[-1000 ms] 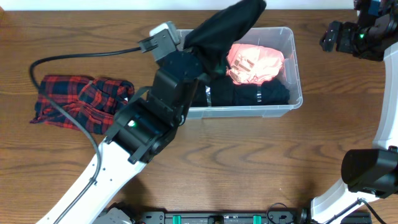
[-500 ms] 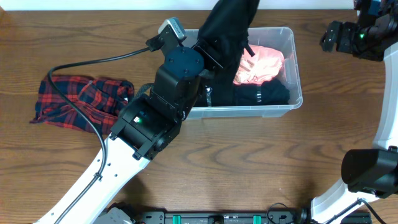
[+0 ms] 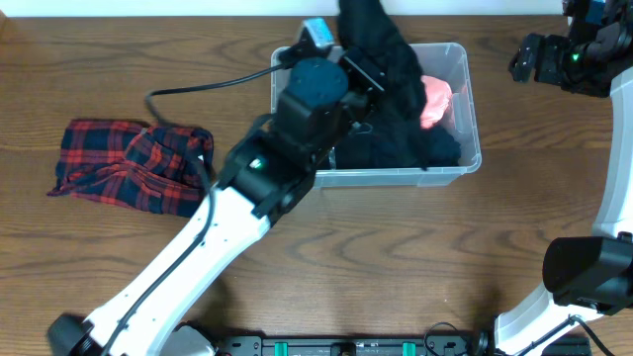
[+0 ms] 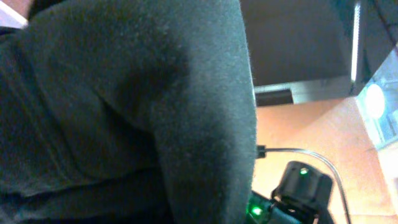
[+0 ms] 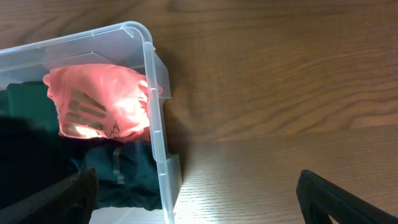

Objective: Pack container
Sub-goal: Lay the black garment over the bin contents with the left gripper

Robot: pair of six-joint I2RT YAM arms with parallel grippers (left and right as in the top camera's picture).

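The left gripper (image 3: 361, 74) is buried in the black garment (image 3: 396, 59), and the left wrist view shows mostly dark cloth; the jaws are still closed on it. A second ago this garment was held high, in a long bundle above the container (image 3: 467, 119). Now it is still held high, hanging above the middle of the container, with one end hanging past the far rim. From overhead it also hides most of the pink garment (image 3: 436, 99), which was fully visible before. I judge that this piece is nearly packed and needs only lowering, releasing and tucking in.

The right gripper (image 5: 199, 202) waits outside the right wall of the container, its fingers wide apart and holding nothing.

The black garment looks like soft, matte knit, thick and limp, so it folds under its own weight. The pink one is thin and smooth, with a pale print. Under them, at the near side of the container, lie dark folded clothes (image 3: 440, 148). The container is clear hard plastic, rectangular with rounded corners. Well to the left of the container, a red plaid garment (image 3: 129, 163) lies crumpled on the wooden table (image 3: 396, 257), not yet packed.
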